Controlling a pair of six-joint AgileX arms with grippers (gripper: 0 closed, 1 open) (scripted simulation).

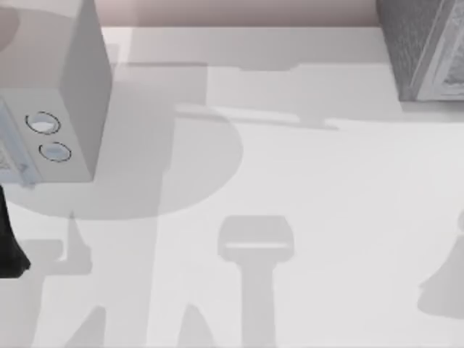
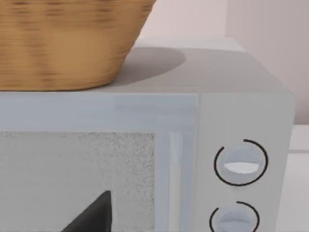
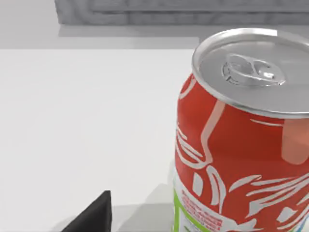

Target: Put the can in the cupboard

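Since you're watching the right wrist view first: a dark tip of the right gripper (image 3: 92, 218) sits at the near edge. You can't tell from that whether it is open, closed or holding anything.

Just beside it, close to the camera, is the can (image 3: 241, 140). It is red with white swirls and a green-edged patch low down. It stands upright, with the silver lid and pull tab facing up. It rests on the white table (image 3: 87, 125), which is bare between the can and the back.

Farther off, across that stretch of table, you see the lower edge of the cupboard (image 3: 183, 12), grey and speckled, well apart from the can. From the top view, the cupboard (image 1: 428, 43) sits in the table's far right corner, its paler framed front facing the near side.

Left side: a dark tip of the left gripper (image 2: 94, 217) shows at the near edge of its wrist view; state can't be told here either. Right behind it is the front of the white box (image 2: 241, 111), with a speckled window panel (image 2: 77, 179) and two round dials (image 2: 240, 163) stacked one over the other. A wicker basket (image 2: 63, 43) sits on the box's top. Behind that is a pale wall (image 2: 260, 29).

In the top view the white box (image 1: 80, 80) stands at the far left of the table (image 1: 326, 217). A dark piece of the left arm (image 1: 10, 246) is at the left edge, just in front of it.
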